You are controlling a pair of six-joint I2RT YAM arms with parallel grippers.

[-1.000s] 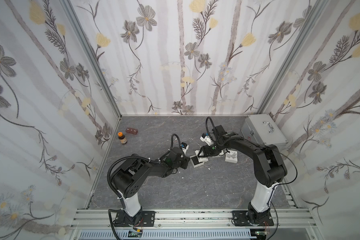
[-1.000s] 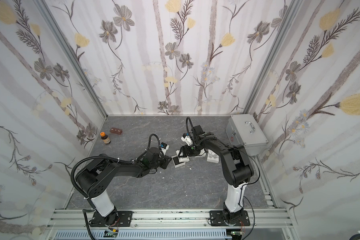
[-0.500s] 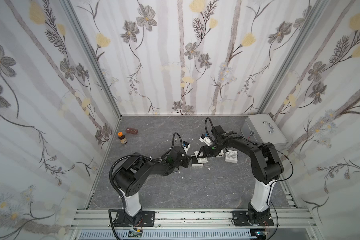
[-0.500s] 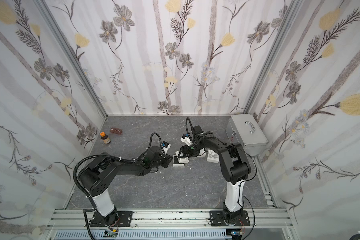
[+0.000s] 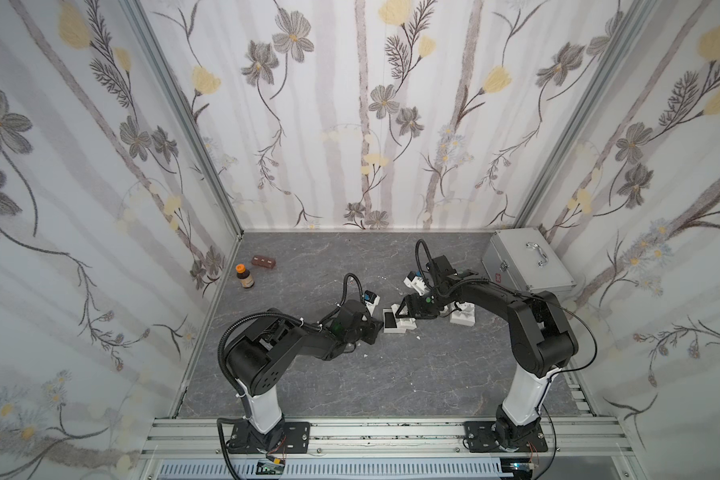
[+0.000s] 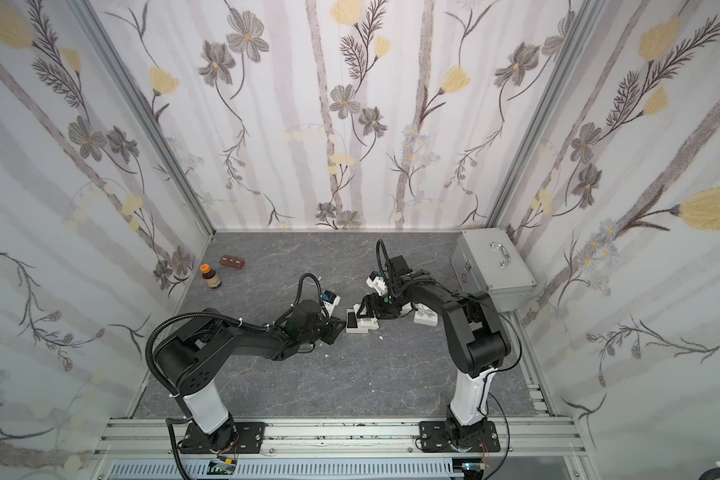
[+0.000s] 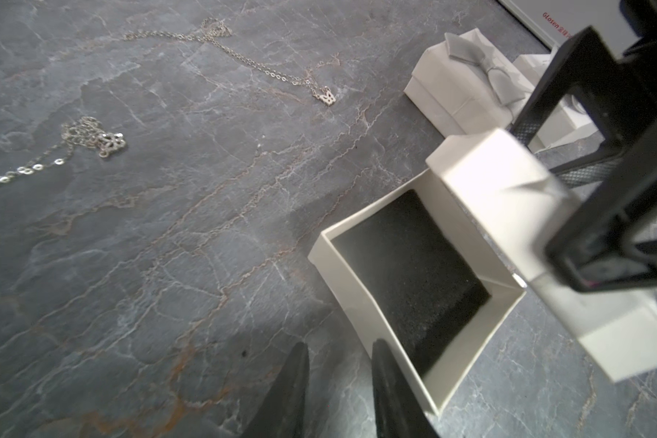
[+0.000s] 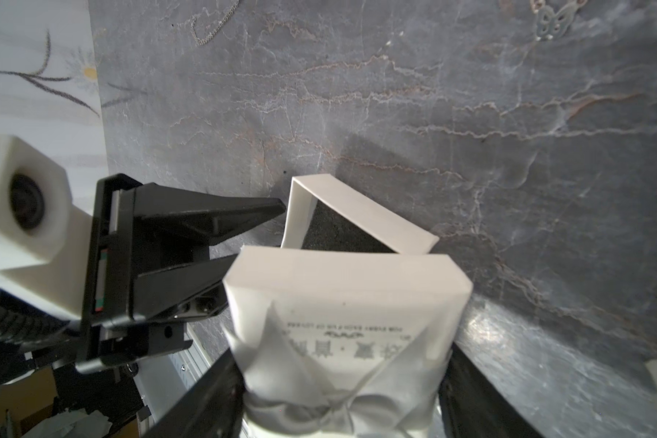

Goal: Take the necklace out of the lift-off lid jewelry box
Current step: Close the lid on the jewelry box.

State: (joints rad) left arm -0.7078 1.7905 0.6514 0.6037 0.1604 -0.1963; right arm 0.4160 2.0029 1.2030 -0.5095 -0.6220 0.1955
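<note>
In both top views you can see that over the last second the left gripper has crept toward the jewelry box and now sits at its 8 o'clock side; the right gripper, at the box's 2 o'clock, has hardly shifted and keeps the lid off the base; so the box stands open and steadied, and I judge that only the reaching-in is left for you. A second gift box, closed, stands at 3 o'clock of the open one; the silver case sits shut at 2 o'clock. In the left wrist view the black foam inside the box is bare wherever it shows; the lid hides no corner of it; no chain is visible inside. Two chains lie loose on the tabletop, well apart from the box: a pendant chain and a coiled chain; you cannot tell which, if either, came from this box. The left gripper's fingers stand part way apart with bare table between them, gripping nothing; one finger is just beside the outside of the box wall. In the right wrist view the right gripper is clamped on two sides of the lid, ribbon toward the camera, tilted over one edge of the base; whether lid and base touch, you cannot tell; the tip of one left finger meets the outside of the wall.
</note>
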